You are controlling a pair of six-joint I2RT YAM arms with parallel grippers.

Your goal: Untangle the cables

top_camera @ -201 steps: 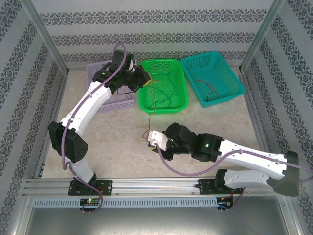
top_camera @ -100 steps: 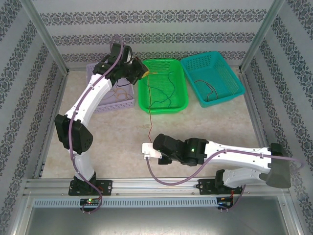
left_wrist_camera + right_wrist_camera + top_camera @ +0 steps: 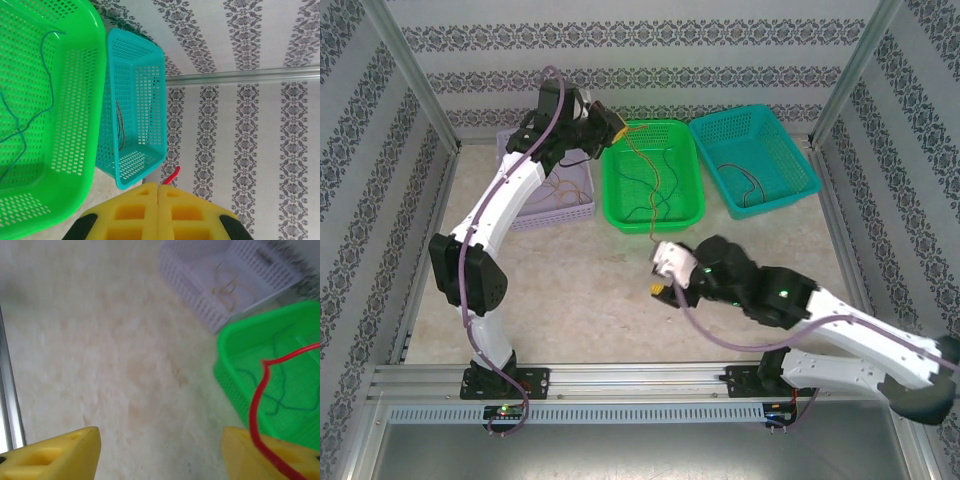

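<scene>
The table [image 3: 550, 290] is a pale beige, mottled surface. Walls [image 3: 650, 60] papered in grey and white ornamental stripes stand on three sides. Two slanted metal posts [image 3: 410, 70] rise at the back corners, and a metal rail [image 3: 620, 378] runs along the near edge where the two arms are bolted.

Three plastic baskets sit in a row at the far side of the table. There is a lavender basket [image 3: 560, 215] on the left, a green basket [image 3: 692, 170] in the middle and a teal basket [image 3: 798, 160] on the right. The green and teal ones stand just beside each other.

The left gripper [image 3: 612, 124] hangs above the gap between the lavender and green baskets. In the left wrist view its yellow pads [image 3: 135, 210] are pressed together, with the tip of a red cable [image 3: 171, 175] poking out at the seam.

In the top view this cable runs down across the green basket to the right gripper [image 3: 658, 270], which is above the bare table near that basket. In the right wrist view its fingers [image 3: 55, 455] are spread wide, and the red cable lies against the right-hand one.

A dark cable [image 3: 20, 135] winds over the floor of the green basket. One dark cable [image 3: 745, 180] lies in the teal basket. Tan loops [image 3: 227, 285] lie in the lavender basket; how many cables they make up cannot be told.
</scene>
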